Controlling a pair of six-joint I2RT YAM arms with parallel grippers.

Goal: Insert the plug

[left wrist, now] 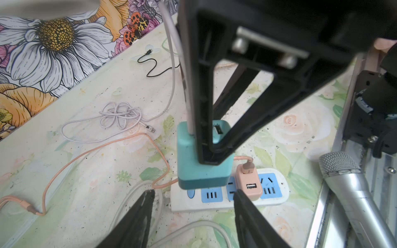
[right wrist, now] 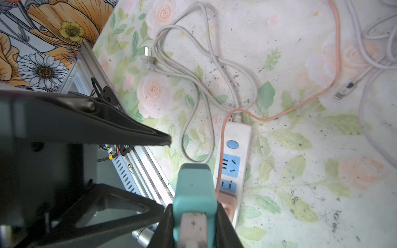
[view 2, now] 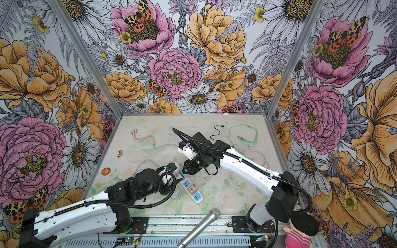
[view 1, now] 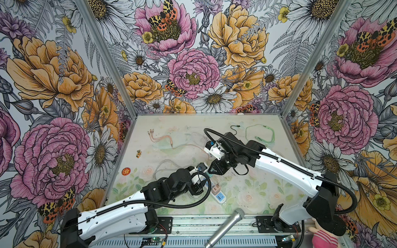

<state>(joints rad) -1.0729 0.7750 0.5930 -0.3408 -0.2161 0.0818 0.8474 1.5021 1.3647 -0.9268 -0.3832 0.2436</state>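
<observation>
Wrist views, unlike top views, plainly show right gripper (right wrist: 194, 227) clamping one teal plug (left wrist: 202, 169) over one strip (left wrist: 214, 206), at its button (left wrist: 190, 193) end, beside one pink charger (left wrist: 250, 182) seated there; left gripper (left wrist: 193, 198) gapes empty near strip.

Both arms look the same. The left arm (view 1: 111, 216) and the right arm (view 1: 285, 169) have smooth white shells with small round holes, and the joints between them are matt black blocks. A black ribbed hose (view 1: 182, 207) runs along each arm, fixed on the shell by small black clips. Near each wrist sits a white bracket (view 1: 214, 150) with a blue part. The right hand (left wrist: 212, 157) has black fingers (left wrist: 268, 111) made as open triangular frames, with a silver rod (left wrist: 270, 46) across the root. The left hand (left wrist: 194, 191) has dark tapering fingers (left wrist: 137, 214) too.
</observation>
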